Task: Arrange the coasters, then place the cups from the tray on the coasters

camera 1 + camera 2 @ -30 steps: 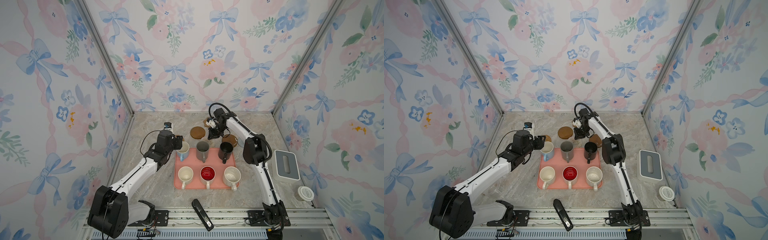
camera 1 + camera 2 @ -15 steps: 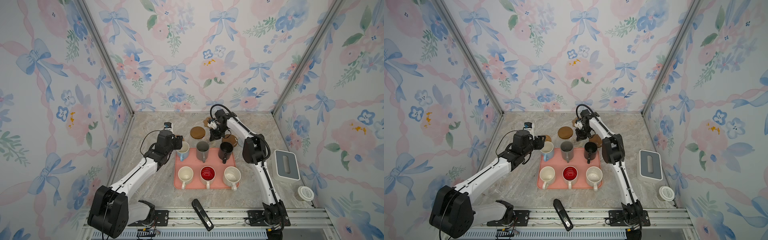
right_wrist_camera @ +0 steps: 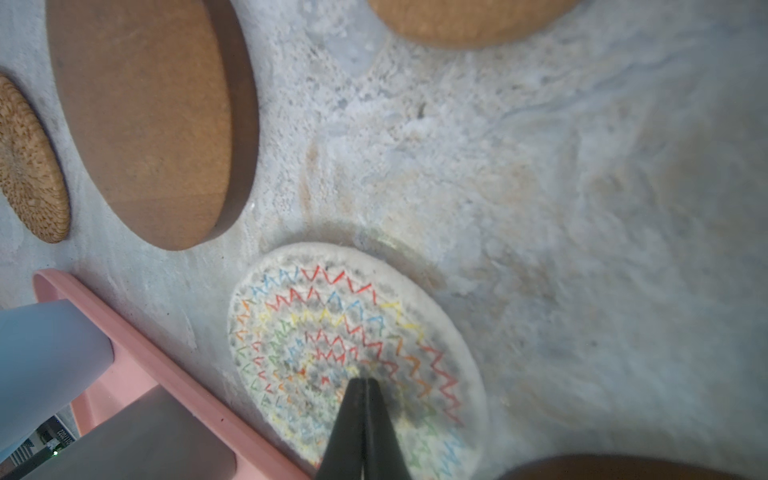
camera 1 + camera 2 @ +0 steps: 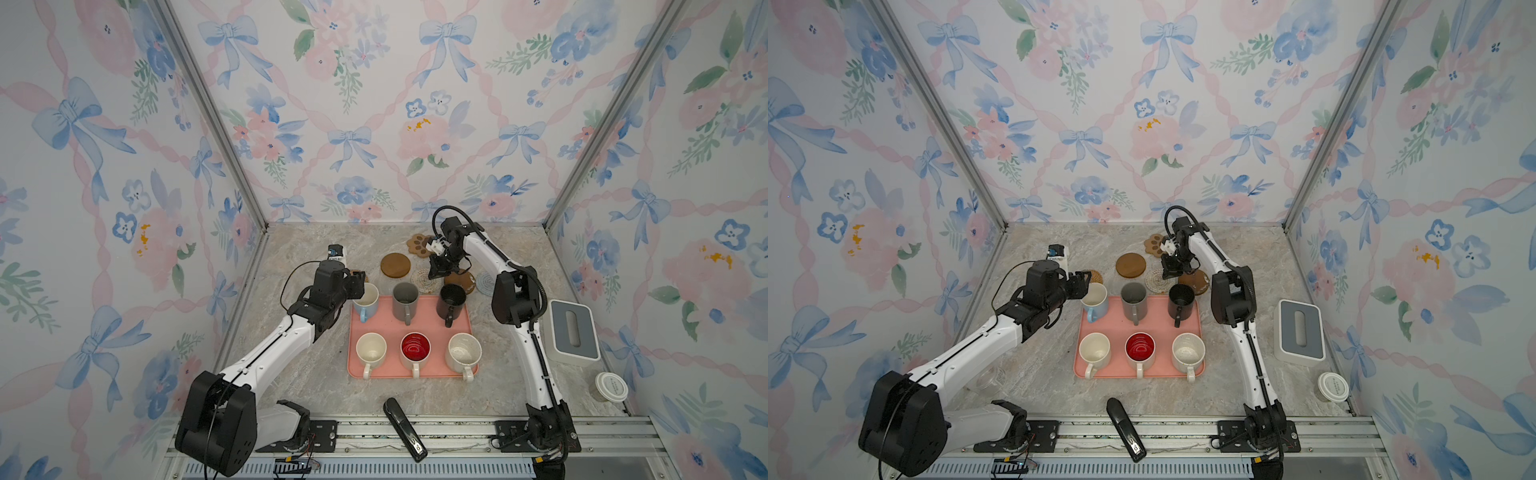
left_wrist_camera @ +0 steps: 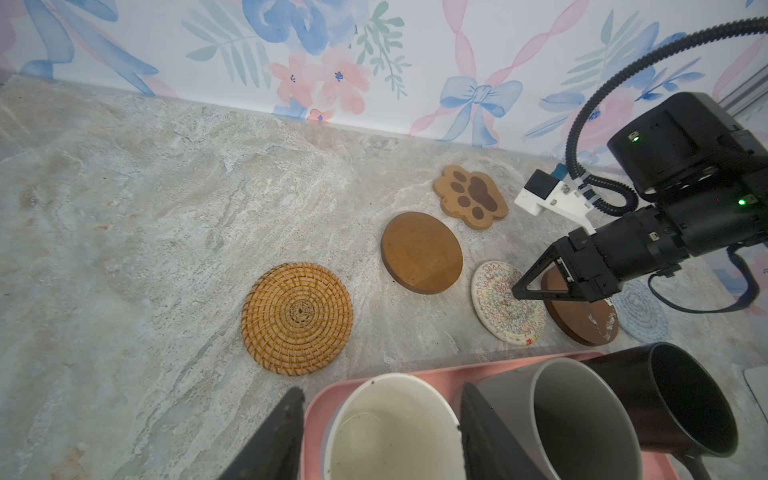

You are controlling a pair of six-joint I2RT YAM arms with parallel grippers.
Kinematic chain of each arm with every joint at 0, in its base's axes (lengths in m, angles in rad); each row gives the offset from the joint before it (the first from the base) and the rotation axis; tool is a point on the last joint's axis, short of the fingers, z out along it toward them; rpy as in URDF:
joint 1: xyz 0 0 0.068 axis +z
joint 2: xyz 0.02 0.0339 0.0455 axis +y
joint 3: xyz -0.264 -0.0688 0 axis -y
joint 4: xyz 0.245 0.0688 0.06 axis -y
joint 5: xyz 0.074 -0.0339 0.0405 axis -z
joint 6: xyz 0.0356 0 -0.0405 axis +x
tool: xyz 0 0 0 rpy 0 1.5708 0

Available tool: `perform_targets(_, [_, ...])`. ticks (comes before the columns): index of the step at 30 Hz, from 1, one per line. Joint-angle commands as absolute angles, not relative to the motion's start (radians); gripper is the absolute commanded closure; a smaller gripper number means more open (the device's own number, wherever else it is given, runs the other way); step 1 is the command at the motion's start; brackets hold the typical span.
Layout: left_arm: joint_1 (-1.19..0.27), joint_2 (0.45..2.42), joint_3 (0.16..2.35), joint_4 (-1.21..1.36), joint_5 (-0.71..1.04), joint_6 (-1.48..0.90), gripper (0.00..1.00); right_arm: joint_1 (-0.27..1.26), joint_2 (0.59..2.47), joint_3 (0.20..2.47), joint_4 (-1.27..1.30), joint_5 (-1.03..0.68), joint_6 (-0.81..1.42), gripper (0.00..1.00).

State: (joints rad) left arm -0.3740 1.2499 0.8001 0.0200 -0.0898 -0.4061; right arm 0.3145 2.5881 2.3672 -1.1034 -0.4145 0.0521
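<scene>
Six cups stand on the pink tray point(image 4: 428, 324): light blue point(image 4: 365, 301), grey point(image 4: 405, 301) and black point(image 4: 452, 301) at the back, with cream point(image 4: 371, 351), red-inside point(image 4: 415, 349) and speckled point(image 4: 463, 353) in front. Behind the tray lie the coasters: rattan point(image 5: 297, 318), brown round point(image 4: 395, 264), paw-print point(image 4: 419, 244), cream crochet point(image 4: 424, 276), a second brown round point(image 4: 459, 279) and pale blue point(image 4: 485, 282). My left gripper point(image 5: 378, 419) is part open and empty, above and beside the light blue cup. My right gripper point(image 3: 365, 380) is shut, its tips pressing on the cream crochet coaster point(image 3: 353, 332).
A grey-white box with a slot point(image 4: 573, 330) sits at the right wall, and a lidded paper cup point(image 4: 611, 386) stands nearer the front. A black stapler-like object point(image 4: 405, 428) lies at the front edge. Flowered walls enclose three sides.
My right gripper has moved to the right and slightly down, and is on the cream crochet coaster. The left arm has not moved.
</scene>
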Motion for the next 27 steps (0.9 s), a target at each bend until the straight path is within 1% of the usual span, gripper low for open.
perform_targets(1, [-0.380, 1.232, 0.788, 0.032, -0.102, -0.415, 0.44, 0.289, 2.593, 2.322, -1.122, -0.325, 0.067, 0.94])
perform_targets(17, [-0.380, 1.240, 0.791, 0.032, -0.101, -0.416, 0.44, 0.245, 2.553, 2.252, -1.073, -0.334, 0.077, 0.95])
perform_targets(23, [-0.381, 1.298, 0.854, 0.037, -0.075, -0.395, 0.46, 0.251, 2.476, 2.187, -0.952, -0.418, 0.111, 0.95])
perform_targets(27, [-0.381, 1.384, 0.951, 0.038, -0.033, -0.360, 0.48, 0.265, 2.395, 2.145, -0.849, -0.441, 0.140, 0.90])
